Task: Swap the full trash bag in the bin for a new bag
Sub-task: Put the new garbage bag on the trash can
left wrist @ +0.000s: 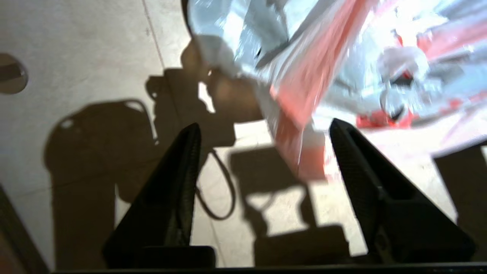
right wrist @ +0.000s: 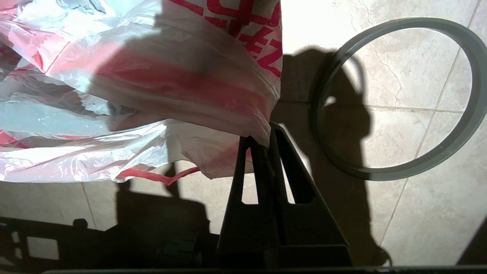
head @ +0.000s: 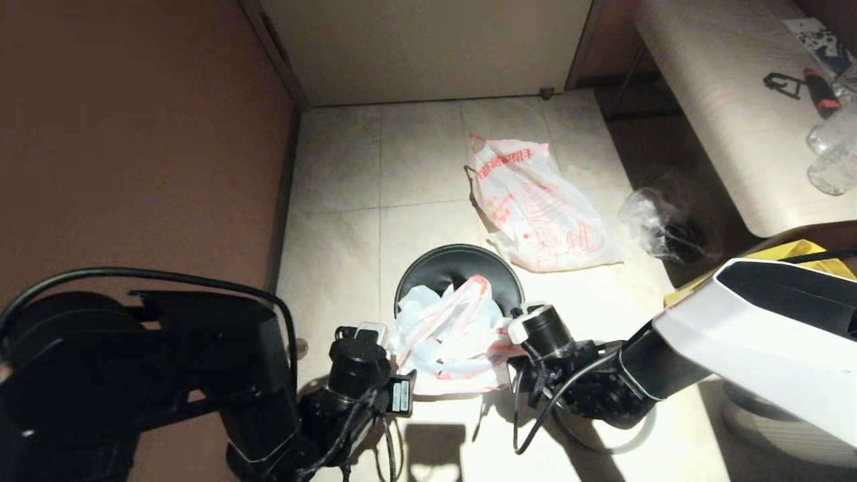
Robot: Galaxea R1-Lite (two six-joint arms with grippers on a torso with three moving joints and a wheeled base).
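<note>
Left gripper (left wrist: 262, 127) hangs with its fingers spread wide and holding nothing, and the red-orange handle strip of the thin, cloudy-white new plastic bag (head: 448, 335) dangles just ahead of the gap, running lengthwise into it. So the next grab looks like a short push forward, then a squeeze. Opposite, the right gripper (right wrist: 266, 133) is pinched tight on the bag's other edge, the bag draped over the near rim of the small round black bin (head: 462, 264).

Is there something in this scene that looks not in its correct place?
Yes. The grey hoop rim lies loose on the floor tiles, off the bin. The right gripper pinches a red-printed bag draped over the bin's edge.
</note>
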